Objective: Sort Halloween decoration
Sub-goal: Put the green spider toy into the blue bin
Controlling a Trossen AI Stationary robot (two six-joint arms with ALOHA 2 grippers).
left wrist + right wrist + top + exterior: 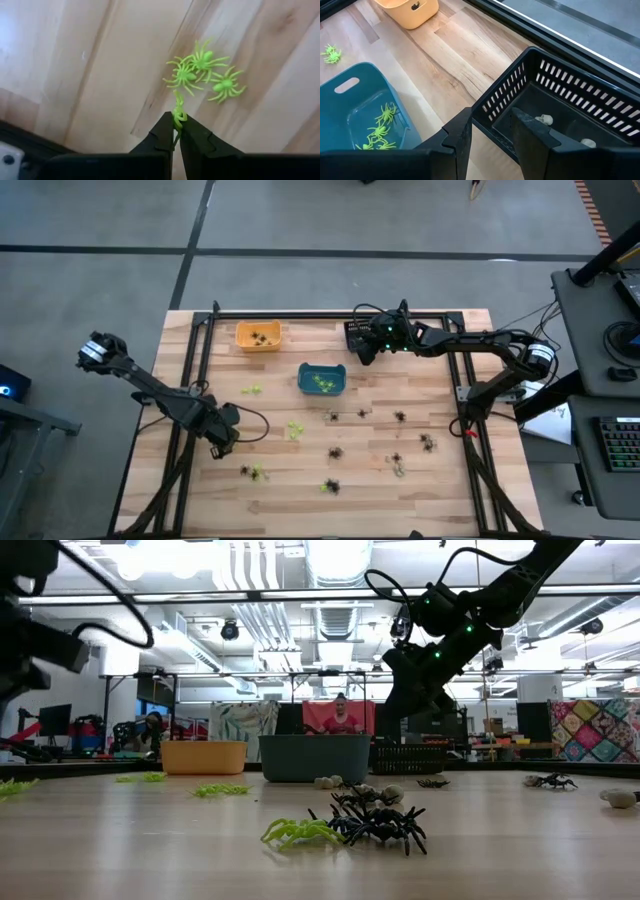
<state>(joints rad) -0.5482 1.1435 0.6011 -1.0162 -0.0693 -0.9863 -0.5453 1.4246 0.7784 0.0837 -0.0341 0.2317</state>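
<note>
My left gripper (222,442) hangs over the table's near-left part, shut on a lime green spider (178,114). Three more green spiders (202,75) lie on the wood just beyond it. My right gripper (364,352) is open and raised over the near-left corner of the black bin (560,100), whose wall shows between its fingers; it touches nothing. Pale trinkets (546,119) lie inside that bin. The teal bin (322,380) holds green spiders (380,130), and the orange bin (257,335) holds black ones. Black spiders (400,417) and green spiders (295,428) are scattered over the table. My left gripper pinches one lime green spider (178,114) between its two fingertips (167,132). Part of the spider sticks out past the tips. The spider looks lifted clear of the wood, above the three green ones.
The orange and black bins stand along the table's far side, the teal bin nearer, between them. A dark metal frame (200,360) runs around the tabletop. In the low view a green spider and a black spider (375,823) lie close to the camera. People (340,715) are in the room behind.
</note>
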